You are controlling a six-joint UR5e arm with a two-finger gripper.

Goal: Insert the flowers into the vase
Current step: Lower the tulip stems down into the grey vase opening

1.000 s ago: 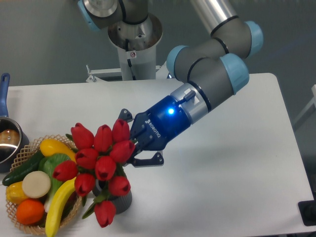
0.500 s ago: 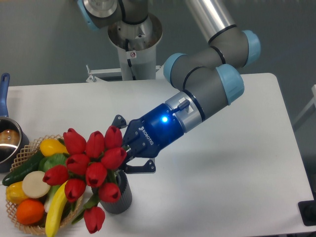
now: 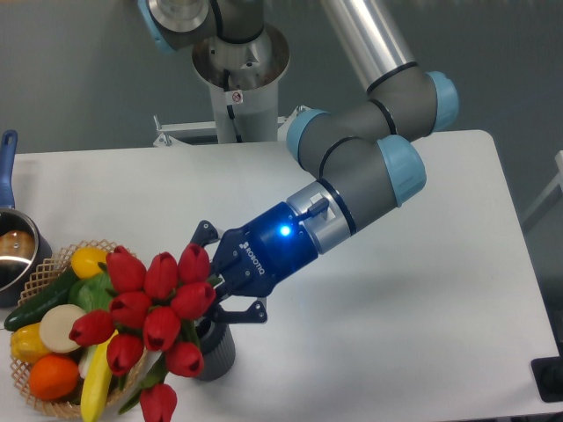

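A bunch of red tulip flowers (image 3: 145, 312) hangs at the lower left, the buds spreading down and left over the basket's edge. My gripper (image 3: 214, 286) is shut on the flowers' stems right behind the buds. The dark grey ribbed vase (image 3: 215, 353) stands just below the gripper, and the bunch's lower end is at its mouth. The buds and fingers hide the vase's rim, so I cannot tell how far the stems are in it.
A wicker basket (image 3: 44, 268) of fruit and vegetables sits at the left front, well below the flowers. A blue-handled metal pot (image 3: 13, 246) stands at the left edge. The robot's base (image 3: 237, 70) is at the back of the white table (image 3: 422, 308).
My gripper has moved down and to the left with the flowers. The bunch has sunk lower, towards the vase and further over the basket.
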